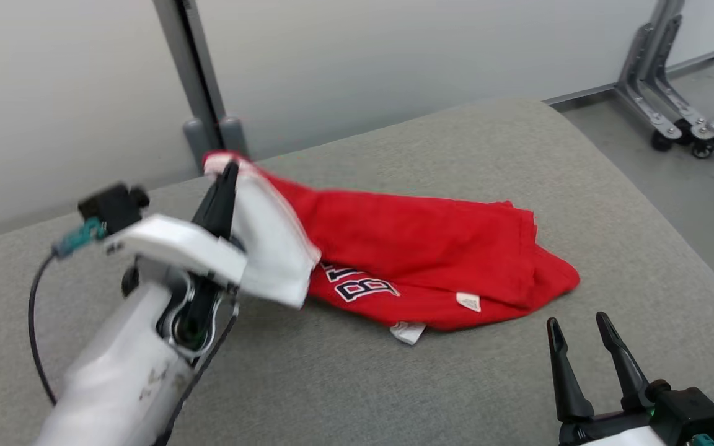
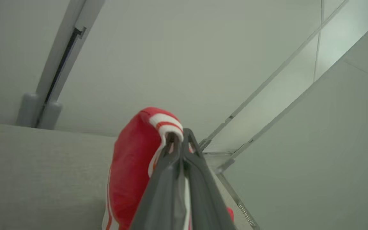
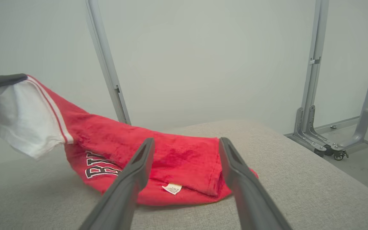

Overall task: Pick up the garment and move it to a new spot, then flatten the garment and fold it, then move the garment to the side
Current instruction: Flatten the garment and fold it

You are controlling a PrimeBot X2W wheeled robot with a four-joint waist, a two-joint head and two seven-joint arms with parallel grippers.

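Observation:
The garment (image 1: 419,260) is a red shirt with white sleeves and dark lettering, lying bunched on the grey cushioned surface (image 1: 518,384). My left gripper (image 1: 228,170) is shut on the garment's white-and-red striped edge at its left end and holds that end raised off the surface; the pinch is close up in the left wrist view (image 2: 179,137), with red cloth (image 2: 133,166) hanging beside the fingers. My right gripper (image 1: 577,328) stands open at the lower right, nothing between its fingers, just short of the garment's near edge (image 3: 184,166).
A grey metal post (image 1: 199,74) rises behind the surface at the back left. A wheeled metal frame (image 1: 679,99) stands on the floor at the far right. The surface's right edge drops to the floor beyond my right gripper.

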